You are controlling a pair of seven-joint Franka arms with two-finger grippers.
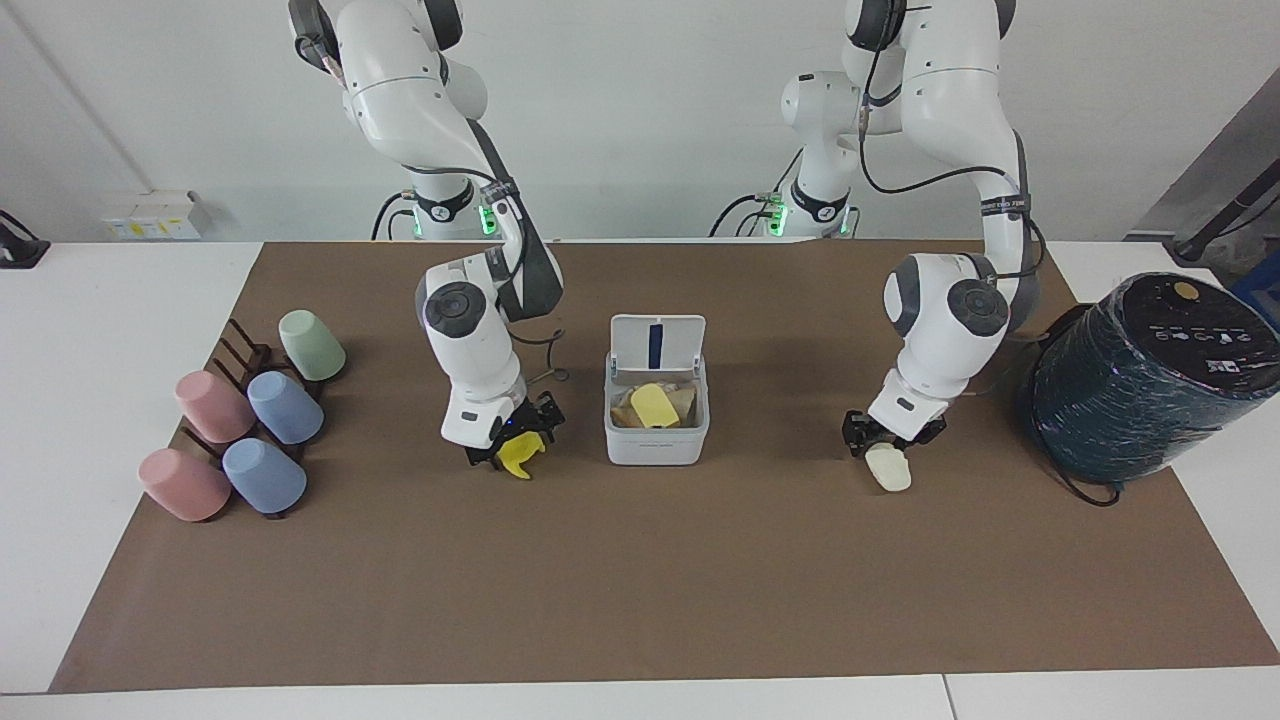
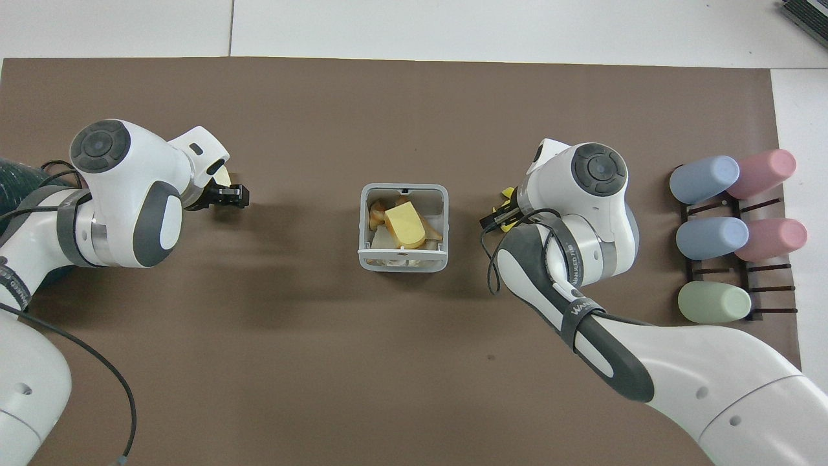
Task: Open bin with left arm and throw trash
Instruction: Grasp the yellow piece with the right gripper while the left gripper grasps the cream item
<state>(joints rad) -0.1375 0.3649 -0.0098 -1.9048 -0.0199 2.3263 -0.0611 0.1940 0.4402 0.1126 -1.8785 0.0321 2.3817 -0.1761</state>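
The white bin point(image 1: 655, 440) stands at the middle of the mat with its lid point(image 1: 657, 345) raised upright. It also shows in the overhead view point(image 2: 403, 264). A yellow-orange block point(image 1: 652, 405) lies in it on other scraps. My right gripper point(image 1: 512, 445) is down at the bright yellow scrap point(image 1: 520, 460), open, with its fingers on either side of it. My left gripper point(image 1: 885, 448) is down at the off-white lump point(image 1: 889, 470), open around its top. In the overhead view both arms hide most of the scrap point(image 2: 506, 194) and the lump point(image 2: 224, 176).
Several pastel cups point(image 1: 285, 405) lie on a dark rack point(image 1: 245, 355) at the right arm's end of the table. A big dark teal wrapped cylinder point(image 1: 1140, 385) lies at the left arm's end. A brown mat point(image 1: 640, 580) covers the table.
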